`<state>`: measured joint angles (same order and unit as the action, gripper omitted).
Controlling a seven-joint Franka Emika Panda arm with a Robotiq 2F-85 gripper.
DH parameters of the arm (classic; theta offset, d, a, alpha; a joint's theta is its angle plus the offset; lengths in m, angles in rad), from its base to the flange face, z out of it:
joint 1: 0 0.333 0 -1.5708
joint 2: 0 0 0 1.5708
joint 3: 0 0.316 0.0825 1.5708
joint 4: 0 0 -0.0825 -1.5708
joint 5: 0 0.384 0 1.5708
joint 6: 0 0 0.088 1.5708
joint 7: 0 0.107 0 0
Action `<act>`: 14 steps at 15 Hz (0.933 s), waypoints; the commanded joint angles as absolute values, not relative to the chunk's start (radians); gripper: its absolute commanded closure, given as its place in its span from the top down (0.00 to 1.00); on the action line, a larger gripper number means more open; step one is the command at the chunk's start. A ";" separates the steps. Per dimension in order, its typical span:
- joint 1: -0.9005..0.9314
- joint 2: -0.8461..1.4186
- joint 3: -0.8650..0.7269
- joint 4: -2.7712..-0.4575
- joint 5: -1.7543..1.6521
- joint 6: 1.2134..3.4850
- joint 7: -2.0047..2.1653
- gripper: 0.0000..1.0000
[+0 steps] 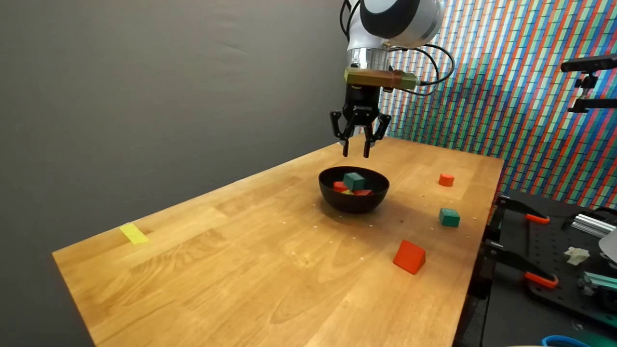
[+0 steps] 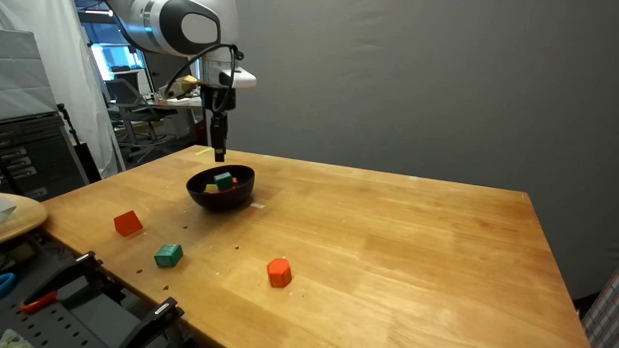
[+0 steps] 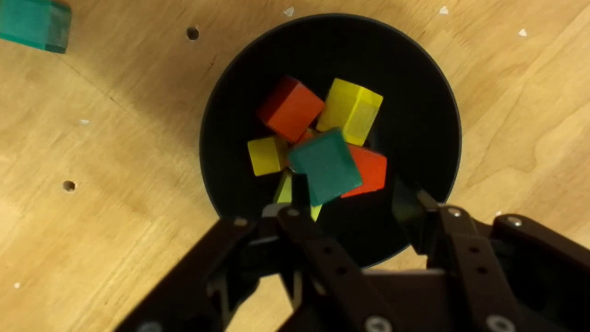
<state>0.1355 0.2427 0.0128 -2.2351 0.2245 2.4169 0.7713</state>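
1. The black bowl [image 1: 354,205] sits on the wooden tabletop [image 1: 231,270], directly below the gripper. A fingertip catching its rim on the way down could tip it or drag it sideways.
2. The upper green block [image 3: 325,168] lies inside the bowl, on top of a jumbled pile and partly over a red block [image 3: 372,170]. Such uneven support could let it slide if nudged.
3. The gripper [image 1: 356,150] hangs above the bowl, touching nothing, its fingers partway apart with nothing between them. In the wrist view one fingertip overlaps that upper block's edge, so a straight descent might land on the block instead of passing beside it.
4. The red triangular prism [image 1: 409,257] lies on the tabletop, well apart from the gripper. Its sloping faces might squeeze out of a grip taken across them.
5. The red hexagonal prism [image 1: 446,180] stands on the tabletop; pads closing over its corners, rather than on opposite flats, could twist it.
6. The green rectangular block [image 1: 449,218] rests near the table's edge, where a careless sideways push might send it off.
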 commanded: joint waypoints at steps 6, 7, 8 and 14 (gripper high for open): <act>0.187 0.101 -0.041 -2.372 -0.144 2.427 0.965 0.98; 0.183 0.059 -0.050 -2.425 -0.208 2.438 1.021 1.00; 0.174 0.019 -0.054 -2.474 -0.275 2.448 1.073 1.00; 0.076 -0.029 -0.022 -2.572 -0.372 2.426 1.127 1.00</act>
<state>0.1116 -0.0304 -0.0592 -2.5740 -0.3745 2.4274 1.1295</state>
